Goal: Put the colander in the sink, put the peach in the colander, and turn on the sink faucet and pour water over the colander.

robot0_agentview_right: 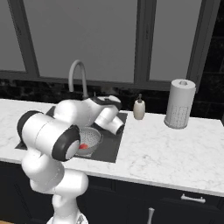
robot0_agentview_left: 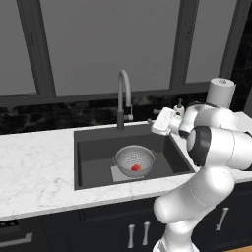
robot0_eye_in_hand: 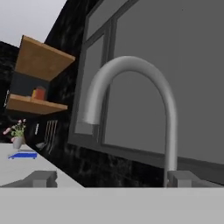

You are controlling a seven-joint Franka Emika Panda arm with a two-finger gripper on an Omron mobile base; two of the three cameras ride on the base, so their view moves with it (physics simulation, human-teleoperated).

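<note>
The silvery perforated colander (robot0_agentview_left: 134, 158) sits in the dark grey sink (robot0_agentview_left: 93, 147) over the drain plate, and the red-orange peach (robot0_agentview_left: 136, 168) lies inside it. From the right side, the colander (robot0_agentview_right: 91, 139) and peach (robot0_agentview_right: 83, 146) show partly behind my arm. The gooseneck sink faucet (robot0_agentview_left: 123, 93) rises behind the basin, with its small lever on the right of the dark post. My gripper (robot0_agentview_left: 150, 121) hovers just right of that lever, above the sink's back right corner. In the hand view the arched sink faucet (robot0_eye_in_hand: 131, 65) is close ahead, and my gripper (robot0_eye_in_hand: 111, 179) is open with nothing between its fingers. No water is visible.
A soap dispenser (robot0_agentview_right: 139, 108) and a paper towel roll (robot0_agentview_right: 180, 105) stand on the white marble counter (robot0_agentview_right: 166, 148) right of the sink. Large windows run behind the faucet. Wooden wall shelves (robot0_eye_in_hand: 39, 61) and a small flower vase (robot0_eye_in_hand: 17, 136) lie far off along the counter.
</note>
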